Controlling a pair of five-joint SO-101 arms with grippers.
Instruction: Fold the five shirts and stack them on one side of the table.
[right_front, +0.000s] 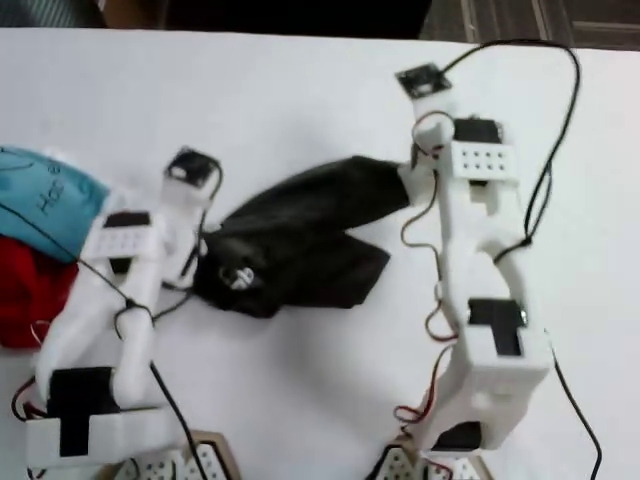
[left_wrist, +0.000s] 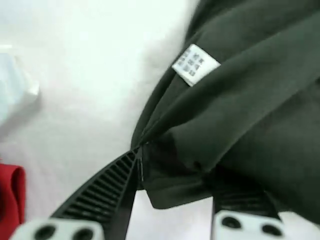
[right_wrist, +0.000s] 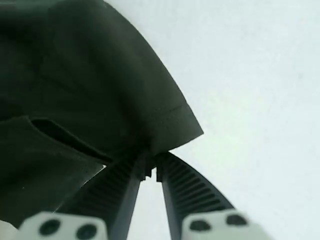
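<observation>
Right gripper pinches the black shirt (right_front: 300, 235), left gripper open at its edge, mid-frame; teal shirt (right_front: 45, 195) and red shirt (right_front: 30, 285) heaped at left edge.

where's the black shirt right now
In the high view the black shirt lies mid-table between the arms, right of the red shirt, one end gripped by the right end effector, the left end effector open at the other.

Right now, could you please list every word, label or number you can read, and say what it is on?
White tag on the black shirt: small print, too blurred to read.
Teal shirt: dark lettering beginning "H", the rest too blurred to read.
</observation>
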